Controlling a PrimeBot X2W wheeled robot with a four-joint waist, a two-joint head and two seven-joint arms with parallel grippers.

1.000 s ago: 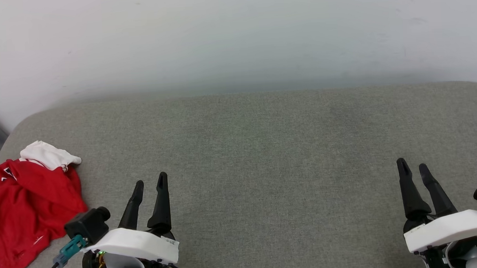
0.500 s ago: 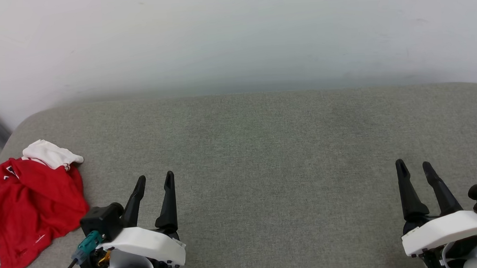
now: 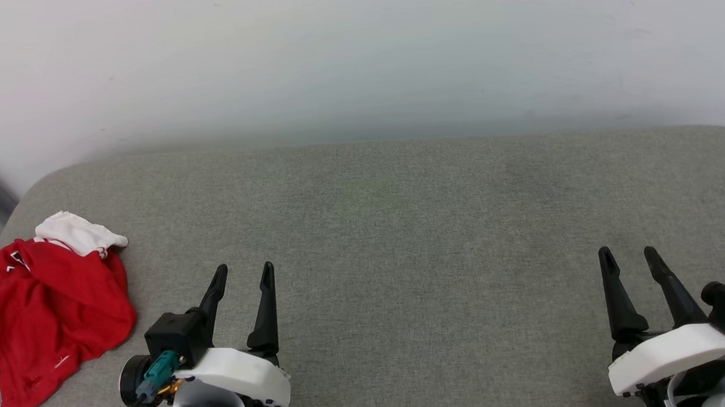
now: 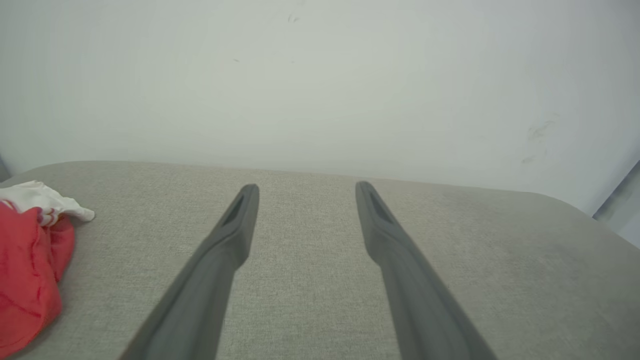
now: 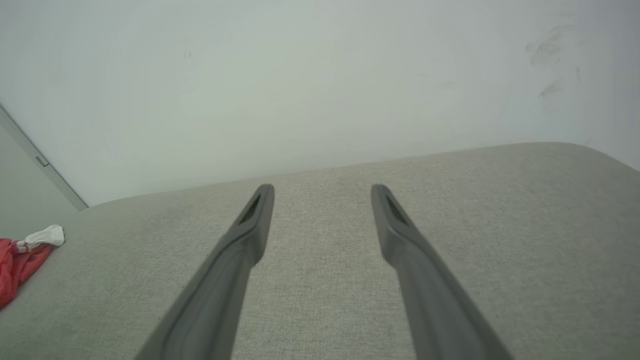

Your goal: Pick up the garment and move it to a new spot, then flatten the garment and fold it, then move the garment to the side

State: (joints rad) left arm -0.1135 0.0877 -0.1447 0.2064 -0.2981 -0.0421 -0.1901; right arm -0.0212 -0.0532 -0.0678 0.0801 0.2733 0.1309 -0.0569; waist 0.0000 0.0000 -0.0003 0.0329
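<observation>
Red cloth with a white sleeve bunched at its far end, the garment [image 3: 46, 319] lies as one crumpled heap on the grey fabric surface [image 3: 401, 226]. It sits off to the outer side of my left gripper [image 3: 244, 270], near it but touching neither finger. My two grippers point forward over that surface, each with its two dark fingers parted a moderate way and nothing between them. My right gripper [image 3: 627, 253] is well apart from the heap, with my left one between, and beyond both sets of fingertips the fabric ends at a pale wall [image 3: 355, 55].
</observation>
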